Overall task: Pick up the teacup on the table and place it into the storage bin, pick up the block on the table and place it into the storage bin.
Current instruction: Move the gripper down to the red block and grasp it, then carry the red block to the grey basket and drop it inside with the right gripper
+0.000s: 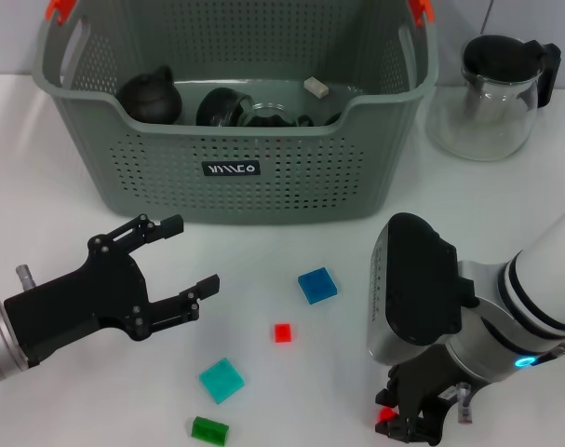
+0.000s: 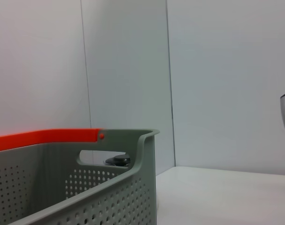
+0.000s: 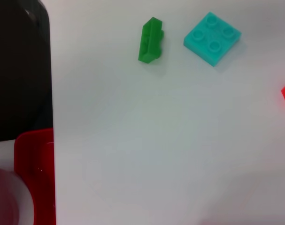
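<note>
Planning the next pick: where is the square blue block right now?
In the head view the square blue block lies on the white table in front of the grey-green perforated storage bin, just beyond the small red block.

The left end effector [image 1: 175, 270] is held well above the table at the near left, fingers spread wide. The right end effector [image 1: 408, 424] points down at the near right, fingers seemingly pinched together.
</note>
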You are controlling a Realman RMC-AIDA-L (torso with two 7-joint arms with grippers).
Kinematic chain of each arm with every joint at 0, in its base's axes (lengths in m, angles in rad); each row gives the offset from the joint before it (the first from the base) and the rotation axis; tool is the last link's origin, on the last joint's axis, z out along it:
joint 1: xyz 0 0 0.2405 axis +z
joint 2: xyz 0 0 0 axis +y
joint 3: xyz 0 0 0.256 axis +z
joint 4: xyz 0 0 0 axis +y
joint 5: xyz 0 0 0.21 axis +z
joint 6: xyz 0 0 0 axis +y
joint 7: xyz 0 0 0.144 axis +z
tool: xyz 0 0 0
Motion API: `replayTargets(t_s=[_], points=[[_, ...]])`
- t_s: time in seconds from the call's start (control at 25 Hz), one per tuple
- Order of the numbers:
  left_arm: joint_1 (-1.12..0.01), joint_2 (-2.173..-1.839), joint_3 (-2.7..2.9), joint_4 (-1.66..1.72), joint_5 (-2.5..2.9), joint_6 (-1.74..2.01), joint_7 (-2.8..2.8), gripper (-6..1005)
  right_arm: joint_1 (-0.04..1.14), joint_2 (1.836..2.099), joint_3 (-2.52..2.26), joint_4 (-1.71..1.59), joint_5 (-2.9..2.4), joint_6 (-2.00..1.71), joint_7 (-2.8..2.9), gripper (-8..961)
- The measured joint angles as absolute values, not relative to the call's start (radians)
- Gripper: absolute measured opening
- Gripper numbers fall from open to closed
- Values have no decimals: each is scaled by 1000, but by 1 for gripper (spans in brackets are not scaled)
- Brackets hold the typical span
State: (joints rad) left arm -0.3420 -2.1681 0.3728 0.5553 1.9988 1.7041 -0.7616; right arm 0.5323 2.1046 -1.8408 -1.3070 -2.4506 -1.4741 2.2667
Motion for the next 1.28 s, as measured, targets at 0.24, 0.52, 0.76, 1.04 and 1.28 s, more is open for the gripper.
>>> replayTargets(t_s=[0.24, 0.52, 0.76, 1.04, 1.28], points=[[-342, -2167, 372, 555, 1999, 1704, -761, 827, 539, 2103, -1846, -1304, -2453, -1482, 2281, 341], [-340, -2165, 355, 555, 2001, 1704, -761, 827, 513, 2100, -1837, -1372, -2453, -1498, 2284, 176], [-336, -2165, 344, 559, 2006, 1704, -761, 827, 476, 2100, -1745, -1518, -2445, -1592, 2296, 174], [-331, -2164, 326, 560, 2002, 1703, -751, 827, 462, 2100, -1565, -1628, -2306, -1620, 2298, 172], [-332, -2162, 319, 560, 2000, 1697, -749, 827, 487, 2102, -1406, -1716, -2212, -1467, 2329, 170]])
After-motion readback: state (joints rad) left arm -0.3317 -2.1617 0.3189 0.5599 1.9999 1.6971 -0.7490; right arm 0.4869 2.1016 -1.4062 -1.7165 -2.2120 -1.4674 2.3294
